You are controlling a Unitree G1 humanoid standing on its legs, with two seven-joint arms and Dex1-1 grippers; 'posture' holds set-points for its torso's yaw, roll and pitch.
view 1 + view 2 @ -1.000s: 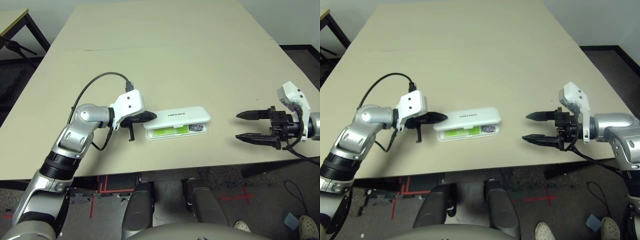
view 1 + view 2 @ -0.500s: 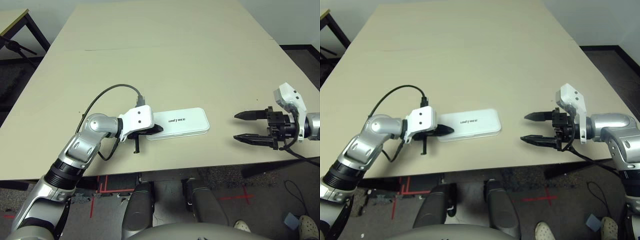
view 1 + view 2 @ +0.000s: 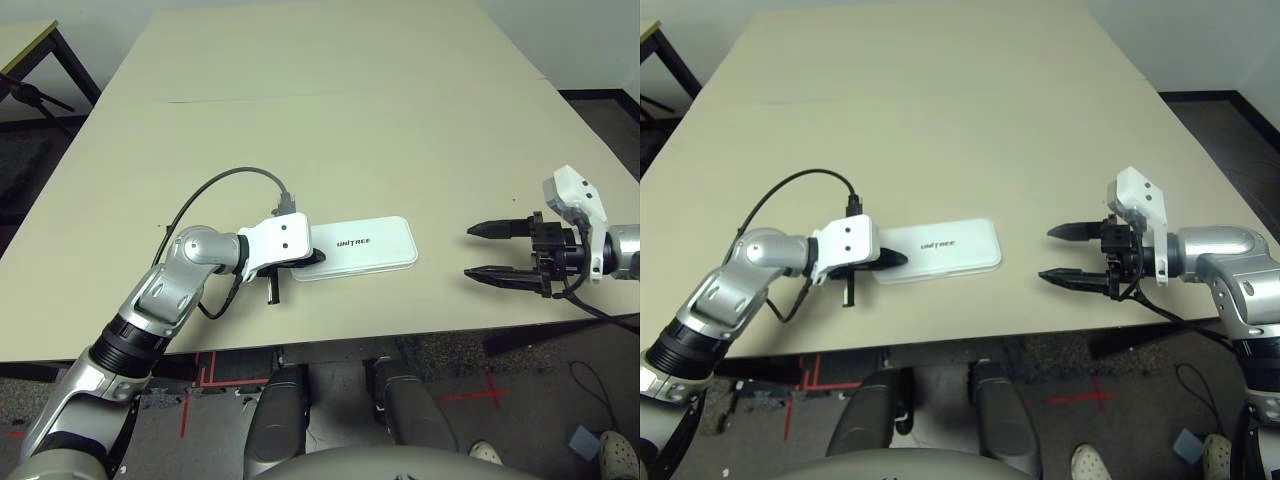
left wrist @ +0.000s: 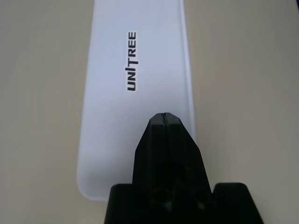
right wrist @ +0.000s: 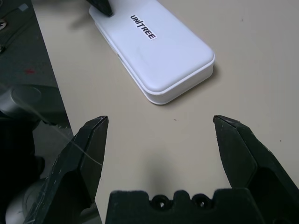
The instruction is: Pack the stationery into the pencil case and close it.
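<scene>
The beige table (image 3: 330, 140) bears the closed pencil case (image 3: 365, 245). My left gripper (image 3: 318, 257), fingers together, is at the case's left end, apparently touching its lid; my right gripper (image 3: 468, 251) stands open, apart from its right end.

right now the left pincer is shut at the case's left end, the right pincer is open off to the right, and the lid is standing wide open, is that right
Not quite: the lid is down on the case, as the right wrist view shows. The rest holds.
</scene>
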